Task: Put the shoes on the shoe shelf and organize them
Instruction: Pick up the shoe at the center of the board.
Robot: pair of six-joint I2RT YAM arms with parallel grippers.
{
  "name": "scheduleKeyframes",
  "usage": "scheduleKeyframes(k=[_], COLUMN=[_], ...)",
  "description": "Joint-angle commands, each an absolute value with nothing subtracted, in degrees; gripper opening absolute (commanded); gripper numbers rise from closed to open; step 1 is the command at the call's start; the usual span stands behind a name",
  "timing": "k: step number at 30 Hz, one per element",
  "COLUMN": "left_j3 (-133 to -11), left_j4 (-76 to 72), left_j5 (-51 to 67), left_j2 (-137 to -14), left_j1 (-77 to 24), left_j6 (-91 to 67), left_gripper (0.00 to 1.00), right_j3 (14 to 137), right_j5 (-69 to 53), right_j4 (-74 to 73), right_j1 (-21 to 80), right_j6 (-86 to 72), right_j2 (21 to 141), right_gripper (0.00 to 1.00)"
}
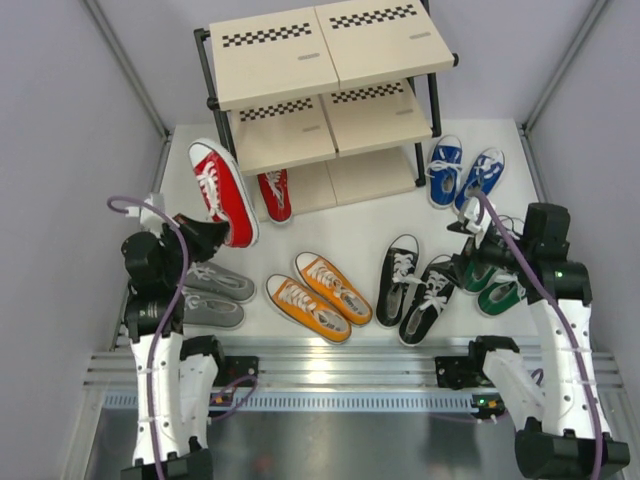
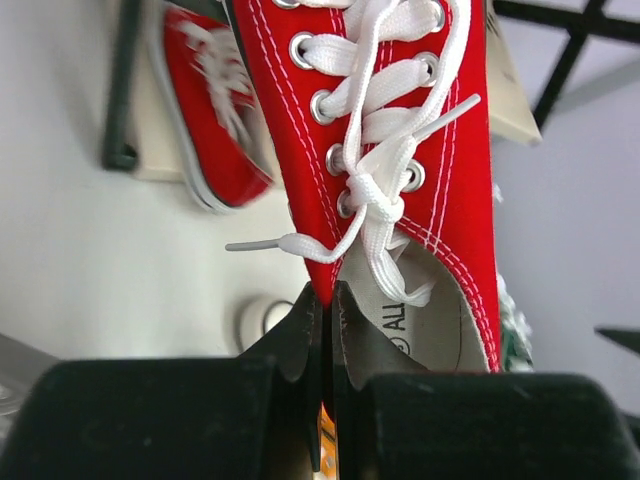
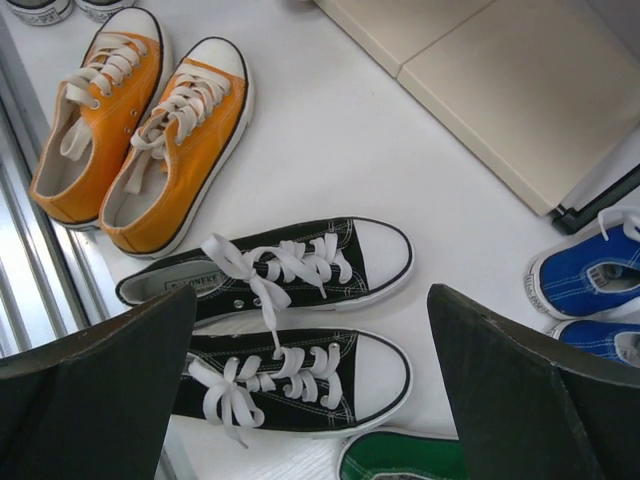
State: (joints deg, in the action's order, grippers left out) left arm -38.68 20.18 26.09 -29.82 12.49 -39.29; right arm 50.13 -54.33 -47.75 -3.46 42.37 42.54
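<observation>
pinching red sneaker [image 2: 295, 150] at collar – left claw [image 2: 328, 300] clamped; white laces [image 2: 375, 190] knotted – right claw [image 3: 310, 292] wide, empty.

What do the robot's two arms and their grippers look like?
The left arm and right arm have white shells, black joints and a purple cable trailing along each. The right gripper has broad, matte black wedge fingers.

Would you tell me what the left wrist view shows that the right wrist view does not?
Only left wrist: the left gripper shut on a red shoe at its collar, the other red shoe lying on the shoe shelf. Only right wrist: the open right gripper above the black pair, plus the orange pair and blue shoes. Both: that shelf and the white table.
</observation>
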Motion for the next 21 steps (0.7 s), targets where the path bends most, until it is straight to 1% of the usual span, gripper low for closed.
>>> scheduleKeyframes(k=[1,3,6,7,11,14,17,18,19,21], left_j3=[-44.6,-46.0,-46.8,-47.2,-48.2,-48.7,-49.8,-50.4,-51.0,-53.0], left_j4=[14.6,14.6,14.5,14.5,14.5,14.5,14.5,14.4,13.7,12.6], left_j5=[36.9,37.8,36.0,35.8,33.9,31.1,24.7,19.4,16.4,11.0], left_j2=[-30.5,-31.5,-32.0,-32.2,-33.2,-35.4,-39.5,-41.6,-42.8,-47.0], left_j1=[8.3,5.7,-0.9,-5.1,-12.5,-17.3,-24.6,-27.3,-33.2,-39.3], left_j6=[-39.2,-39.1,-38.9,-38.8,-38.3,-37.4,-36.2,-35.8,-34.8,-34.5], left_gripper=[0.00,0.00,0.00,0.00,0.00,0.00,0.00,0.00,0.00,0.00], right_j3=[57.0,59.8,62.7,63.6,67.9,68.6,67.9,67.6,67.3,66.0], right_j5=[-59.1,-60.6,-63.9,-64.9,-68.4,-70.4,-71.0,-70.8,-70.7,-70.2], right_j4=[-56.2,-57.9,-59.4,-60.4,-64.7,-62.9,-59.6,-56.5,-54.7,-48.5], right_j1=[-2.5,-2.5,-2.4,-2.4,-1.8,-1.8,-1.6,-1.6,-1.5,-1.3], right_j6=[47.4,47.0,45.3,45.5,45.9,42.0,35.4,33.2,30.7,22.6], right_j2=[42.8,43.3,44.2,44.6,46.8,47.3,47.2,46.9,46.8,46.5], right_gripper=[0.99,0.99,0.99,0.99,0.99,0.99,1.00,0.99,0.99,0.99])
